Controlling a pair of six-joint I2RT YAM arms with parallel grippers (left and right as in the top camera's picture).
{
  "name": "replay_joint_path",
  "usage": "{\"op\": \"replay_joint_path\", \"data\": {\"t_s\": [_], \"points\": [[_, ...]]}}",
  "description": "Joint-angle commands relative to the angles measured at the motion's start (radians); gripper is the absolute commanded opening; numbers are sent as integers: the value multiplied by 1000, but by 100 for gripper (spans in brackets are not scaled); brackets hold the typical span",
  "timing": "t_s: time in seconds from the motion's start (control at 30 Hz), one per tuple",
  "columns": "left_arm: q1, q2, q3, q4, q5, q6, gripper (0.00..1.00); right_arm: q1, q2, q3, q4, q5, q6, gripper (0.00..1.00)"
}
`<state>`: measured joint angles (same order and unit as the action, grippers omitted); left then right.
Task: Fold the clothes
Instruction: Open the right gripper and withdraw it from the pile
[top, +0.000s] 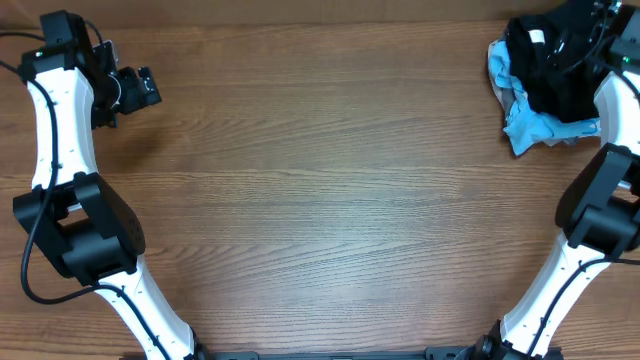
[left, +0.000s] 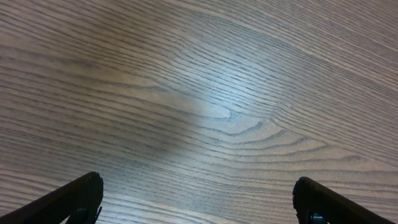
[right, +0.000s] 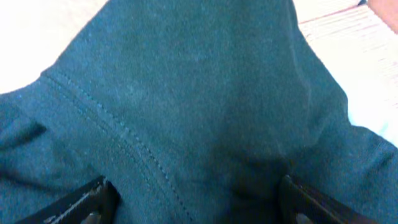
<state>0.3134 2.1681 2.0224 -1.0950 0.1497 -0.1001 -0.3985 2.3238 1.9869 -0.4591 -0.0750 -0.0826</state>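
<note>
Overhead, surface: brown wood-grain surface (top: 320, 200).
Overhead, task item: large plain black garment of thin soft fabric (top: 552, 72), bunched in a heap at the far right corner, with a small white neck label (top: 540, 38) showing on top.
Overhead, underlay: crumpled light blue garment (top: 525, 128) beneath and beside the black garment, touching it.
Overhead, left claw (top: 140, 88): far left corner, well apart from the heap.
Overhead, right arm (top: 590, 215): white and black, reaching up to the heap. Its end is lost against the dark cloth.
Left wrist, left claw: jaws spread wide and empty, with only wood grain below.
Right wrist, right claw (right: 199, 205): both fingers (right: 93, 199) stand wide apart, not pinched on anything. Dark cloth with a stitched seam (right: 124, 137) fills the view between and beyond them, either touching or just below. It reads teal here.
Step, judged: the first pick, getting hold of the black garment alone.
Next move, judged: close on one layer near the seam, lift it free of the blue piece, and carry it to the middle for spreading.
</note>
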Motion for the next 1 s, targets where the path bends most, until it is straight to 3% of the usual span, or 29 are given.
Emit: {"op": "replay_joint_path", "data": {"t_s": [0.0, 0.23, 0.5, 0.7, 0.97], "points": [[-9, 16, 7, 0, 15, -12, 100, 0, -4, -108, -44, -26, -2, 87], [-9, 16, 7, 0, 15, -13, 100, 0, -38, -6, -134, -42, 5, 98], [-9, 16, 7, 0, 15, -12, 100, 0, -150, 343, -344, -43, 13, 100], [-9, 16, 7, 0, 15, -12, 100, 4, -230, 620, -596, -53, 142, 100], [-9, 16, 7, 0, 15, -12, 100, 19, -336, 725, -877, -365, 189, 100]]}}
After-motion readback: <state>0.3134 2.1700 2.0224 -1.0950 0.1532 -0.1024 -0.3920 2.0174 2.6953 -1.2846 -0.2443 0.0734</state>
